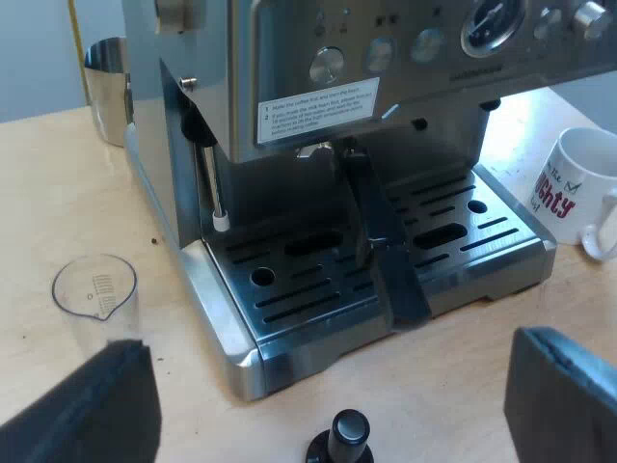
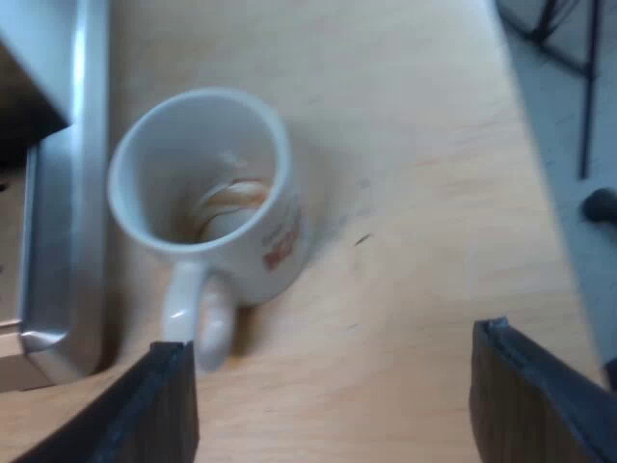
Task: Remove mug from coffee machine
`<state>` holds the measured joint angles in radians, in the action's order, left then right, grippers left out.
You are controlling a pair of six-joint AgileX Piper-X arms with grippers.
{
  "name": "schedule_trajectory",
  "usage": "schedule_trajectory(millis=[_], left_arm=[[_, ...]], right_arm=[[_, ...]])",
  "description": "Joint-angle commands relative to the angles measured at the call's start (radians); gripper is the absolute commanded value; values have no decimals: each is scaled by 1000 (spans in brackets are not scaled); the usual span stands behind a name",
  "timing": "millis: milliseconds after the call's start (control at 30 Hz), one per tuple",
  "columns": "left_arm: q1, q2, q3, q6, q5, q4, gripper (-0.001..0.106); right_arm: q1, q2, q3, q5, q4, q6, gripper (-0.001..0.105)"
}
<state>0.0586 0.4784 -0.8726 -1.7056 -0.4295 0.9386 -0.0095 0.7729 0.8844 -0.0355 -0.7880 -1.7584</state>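
Beside espresso machine [image 1: 386,87]: mug [image 2: 207,183] upright | left tool [image 1: 328,352], right tool [image 2: 333,342] spread | tamper [image 1: 349,434], measuring glass [image 1: 94,294] near front

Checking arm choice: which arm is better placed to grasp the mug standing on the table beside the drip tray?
Right. The right jaws stand open just above the mug, its handle close to one finger. The left jaws, also open, face the espresso machine's front, with the mug off past the drip tray.

measuring glass [image 1: 94,294]: clear, graduated, stood upright on light wooden worktop [image 1: 58,193] | tamper [image 1: 347,439]: black knob, placed on worktop, apart from measuring glass | metal jug [image 1: 108,87]: set upright, well apart from both
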Motion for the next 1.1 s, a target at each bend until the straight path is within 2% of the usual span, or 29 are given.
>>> schedule_trajectory(millis=[33,233,300,367,600,700,933,1100], left_arm=[[2,-11,-6,5,11,6,87],[2,-42,-6,5,23,27,87],[2,-84,-6,5,62,36,87],[2,-118,-6,5,75,36,87],[2,-238,-6,5,82,36,87],[2,-322,-6,5,91,36,87],[2,-425,-6,5,91,41,87],[2,-493,-6,-1,91,122,87]], right_arm=[[-9,-51,12,13,-4,-58,62],[-9,-191,12,13,-4,-62,62],[-9,-253,12,13,-4,-62,62],[-9,-300,12,13,-4,-62,62],[-9,-450,-18,13,-8,-56,62],[-9,-538,-68,13,-8,-56,62],[-9,-692,-176,13,-8,-56,62],[-9,-808,-248,13,-8,-55,62]])
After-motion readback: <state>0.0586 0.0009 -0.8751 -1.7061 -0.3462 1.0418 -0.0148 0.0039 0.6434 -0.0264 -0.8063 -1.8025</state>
